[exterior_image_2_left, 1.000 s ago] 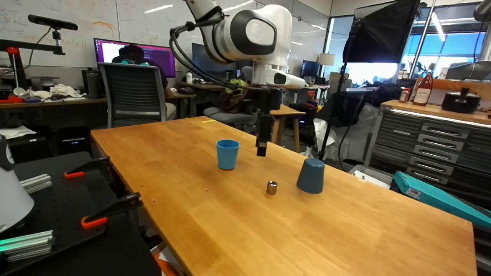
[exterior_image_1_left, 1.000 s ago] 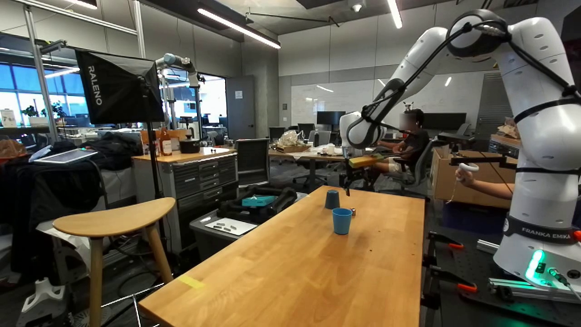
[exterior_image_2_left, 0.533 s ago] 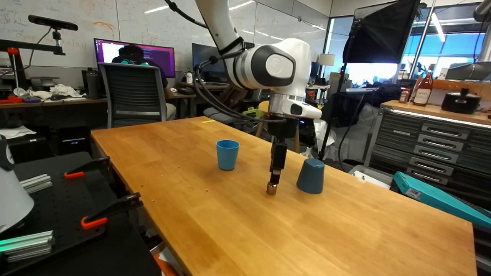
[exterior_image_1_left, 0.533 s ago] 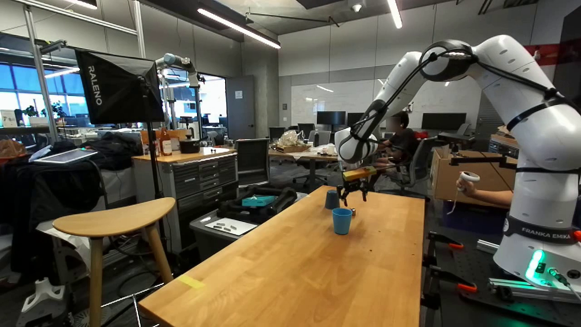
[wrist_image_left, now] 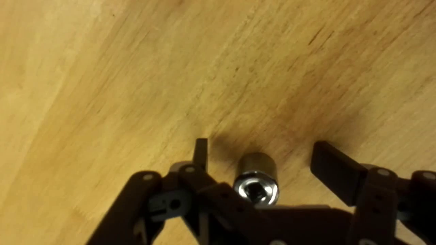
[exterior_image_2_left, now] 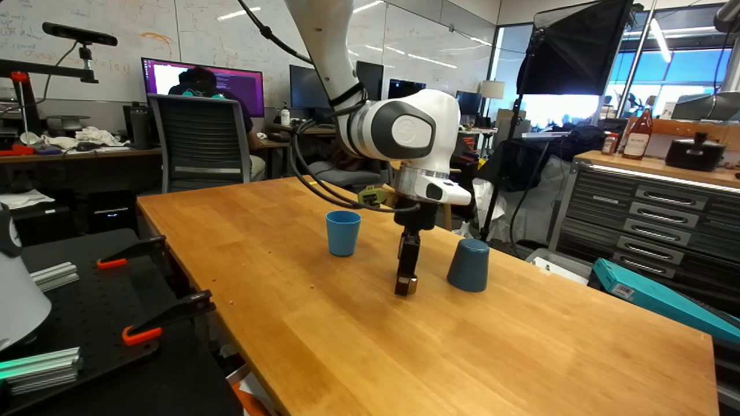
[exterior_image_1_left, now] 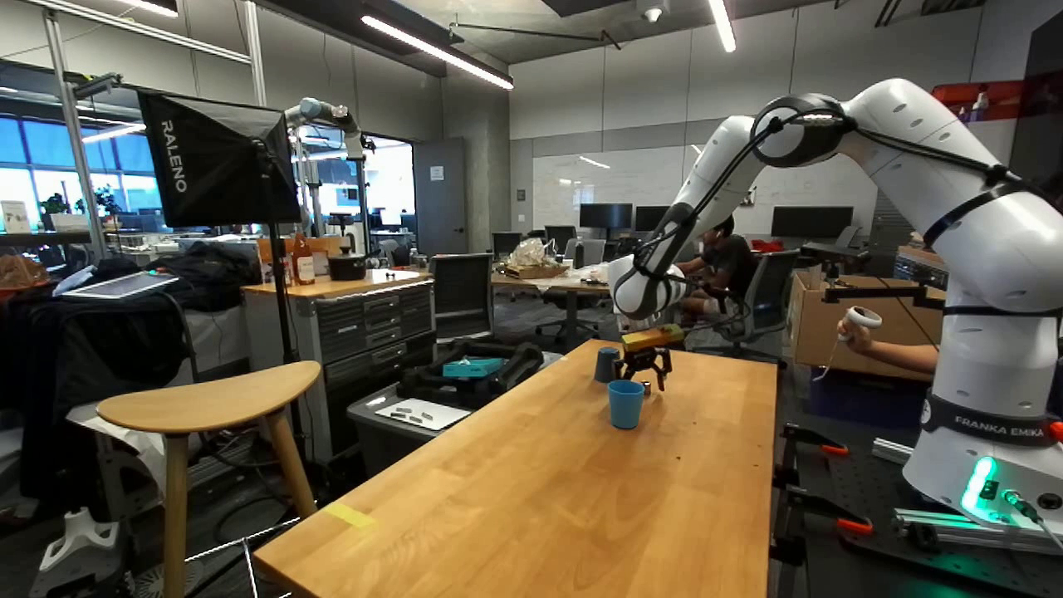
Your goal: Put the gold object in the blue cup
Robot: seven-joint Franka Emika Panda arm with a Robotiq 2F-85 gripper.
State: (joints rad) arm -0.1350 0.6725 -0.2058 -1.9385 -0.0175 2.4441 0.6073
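The gold object is a small shiny metal cylinder with a hole in its top. It stands on the table in the wrist view (wrist_image_left: 258,166) and in both exterior views (exterior_image_2_left: 412,285) (exterior_image_1_left: 647,387). My gripper (wrist_image_left: 261,145) is open, its fingers apart on either side of the gold object without touching it. In both exterior views the gripper (exterior_image_2_left: 402,288) (exterior_image_1_left: 640,382) is low, with its fingertips near the tabletop. The bright blue cup (exterior_image_2_left: 343,234) stands upright and open at the top; it also shows in an exterior view (exterior_image_1_left: 625,405). Gripper parts hide the near edge of the gold object in the wrist view.
A darker blue cup (exterior_image_2_left: 469,266) stands upside down close to the gripper, on the opposite side from the bright blue cup; it also shows in an exterior view (exterior_image_1_left: 607,365). The wooden table (exterior_image_1_left: 581,498) carries all of these. Clamps (exterior_image_2_left: 144,332) sit at the table's robot-side edge.
The arm has come down from above the table, and the gripper is now around the gold object. Over the last half second it lowered slightly further. The cups and gold object have not moved.
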